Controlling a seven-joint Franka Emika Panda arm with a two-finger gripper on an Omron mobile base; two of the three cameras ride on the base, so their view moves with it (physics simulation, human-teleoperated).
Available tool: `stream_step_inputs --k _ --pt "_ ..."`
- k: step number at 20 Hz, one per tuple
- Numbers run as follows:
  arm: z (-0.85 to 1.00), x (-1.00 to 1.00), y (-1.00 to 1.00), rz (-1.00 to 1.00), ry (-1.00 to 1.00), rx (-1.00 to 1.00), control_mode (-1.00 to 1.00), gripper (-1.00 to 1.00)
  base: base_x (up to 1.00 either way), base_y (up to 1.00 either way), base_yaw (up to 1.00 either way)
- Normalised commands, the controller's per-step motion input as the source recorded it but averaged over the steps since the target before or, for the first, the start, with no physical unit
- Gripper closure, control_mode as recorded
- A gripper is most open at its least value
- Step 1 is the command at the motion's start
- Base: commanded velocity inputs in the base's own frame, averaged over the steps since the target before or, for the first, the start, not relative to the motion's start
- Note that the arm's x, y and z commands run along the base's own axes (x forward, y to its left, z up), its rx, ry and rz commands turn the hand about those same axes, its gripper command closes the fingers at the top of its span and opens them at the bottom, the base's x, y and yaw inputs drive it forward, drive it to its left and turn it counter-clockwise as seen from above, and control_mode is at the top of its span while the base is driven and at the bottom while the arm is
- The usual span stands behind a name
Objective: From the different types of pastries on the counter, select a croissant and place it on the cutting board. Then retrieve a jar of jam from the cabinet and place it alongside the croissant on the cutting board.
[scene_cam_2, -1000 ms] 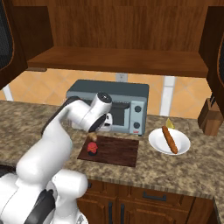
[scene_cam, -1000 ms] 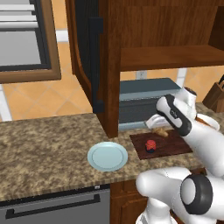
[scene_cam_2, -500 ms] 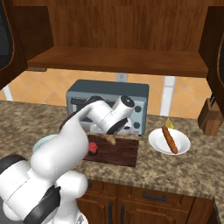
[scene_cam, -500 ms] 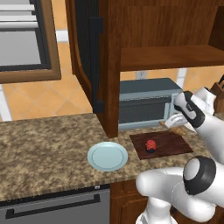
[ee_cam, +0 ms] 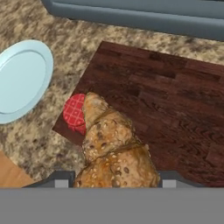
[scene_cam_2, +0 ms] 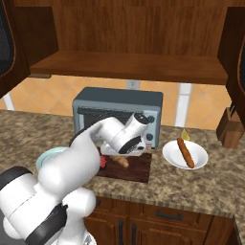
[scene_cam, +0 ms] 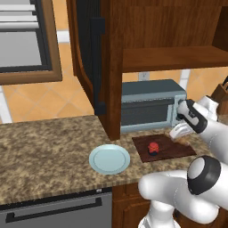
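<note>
The gripper (ee_cam: 116, 181) pinches the croissant (ee_cam: 114, 146) above the cutting board (ee_cam: 166, 109), and in the hand view the pastry's long axis runs straight away from the gripper, its far tip pointing toward the jar of jam (ee_cam: 74, 114). That jar stands upright near the board's corner closest to the blue plate (ee_cam: 19, 78) on the tabletop (scene_cam_2: 201, 179). Farther back sits the toaster oven (scene_cam_2: 117, 112), and to its right a white plate (scene_cam_2: 184, 154) carries a long stick pastry (scene_cam_2: 185, 152).

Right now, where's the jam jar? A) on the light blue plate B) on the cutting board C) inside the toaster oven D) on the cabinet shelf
B: the red jar of jam stands on the dark cutting board, near its left end, apart from the light blue plate.
</note>
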Motion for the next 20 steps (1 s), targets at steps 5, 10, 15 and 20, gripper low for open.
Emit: stream_step_inputs --k 5,10,15,20 --pt "-0.06 0.12 -0.02 0.00 0.00 0.00 -1.00 1.00 0.00 0.00 0.00" --pt "0.00 0.31 -0.23 0.00 0.01 0.00 -1.00 1.00 0.00 0.00 0.00" --pt "-0.51 0.00 0.00 0.00 0.03 -0.03 -1.00 1.00 0.00 0.00 0.00" --pt "-0.66 0.03 0.00 0.00 0.04 -0.03 -1.00 1.00 0.00 0.00 0.00"
